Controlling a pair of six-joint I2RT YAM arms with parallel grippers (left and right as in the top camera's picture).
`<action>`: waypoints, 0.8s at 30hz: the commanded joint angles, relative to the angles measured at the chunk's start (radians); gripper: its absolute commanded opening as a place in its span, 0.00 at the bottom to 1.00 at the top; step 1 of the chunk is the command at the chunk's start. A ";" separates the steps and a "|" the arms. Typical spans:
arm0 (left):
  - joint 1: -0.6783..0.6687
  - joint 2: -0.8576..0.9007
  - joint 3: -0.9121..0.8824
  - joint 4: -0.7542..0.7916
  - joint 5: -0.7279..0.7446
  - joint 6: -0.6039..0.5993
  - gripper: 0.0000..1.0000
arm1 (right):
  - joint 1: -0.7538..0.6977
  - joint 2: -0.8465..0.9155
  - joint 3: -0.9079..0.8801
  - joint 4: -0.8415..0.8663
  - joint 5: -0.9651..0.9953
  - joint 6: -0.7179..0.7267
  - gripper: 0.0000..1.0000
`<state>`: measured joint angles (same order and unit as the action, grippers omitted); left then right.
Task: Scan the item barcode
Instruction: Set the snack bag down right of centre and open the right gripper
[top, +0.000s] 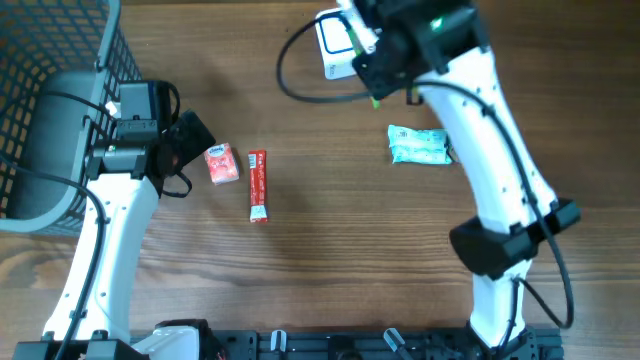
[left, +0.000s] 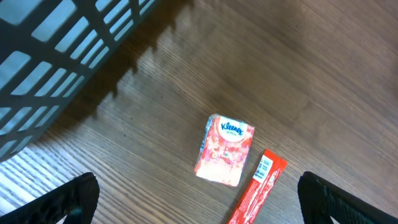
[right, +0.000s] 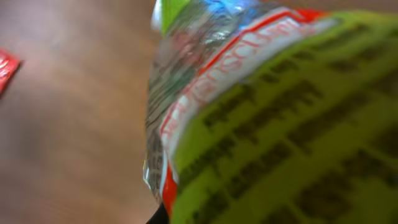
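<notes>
Green packet (right: 280, 124) sits clamped in our right gripper (top: 374, 78), just beside the white scanner (top: 335, 45). Our left gripper (top: 188, 150), well apart from the scanner, hangs with jaws spread wide near a Kleenex pack (left: 225, 149).

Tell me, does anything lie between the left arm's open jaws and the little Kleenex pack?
Nothing visible. The Kleenex pack lies uncovered just ahead of the open left jaws; the red stick sits beside it, and the basket is off to the side.
</notes>
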<state>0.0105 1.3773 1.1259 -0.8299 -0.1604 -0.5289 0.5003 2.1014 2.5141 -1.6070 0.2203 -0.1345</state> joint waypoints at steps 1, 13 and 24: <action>0.005 0.003 0.006 0.003 -0.013 0.008 1.00 | -0.082 0.055 -0.144 -0.002 -0.214 0.054 0.04; 0.005 0.003 0.006 0.003 -0.013 0.008 1.00 | -0.163 0.053 -0.709 0.000 -0.010 0.085 0.43; 0.005 0.003 0.006 0.003 -0.013 0.008 1.00 | -0.135 0.049 -0.521 0.241 -0.249 0.163 0.74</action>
<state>0.0105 1.3773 1.1259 -0.8291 -0.1608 -0.5289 0.3416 2.1601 1.9388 -1.4288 0.2260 -0.0044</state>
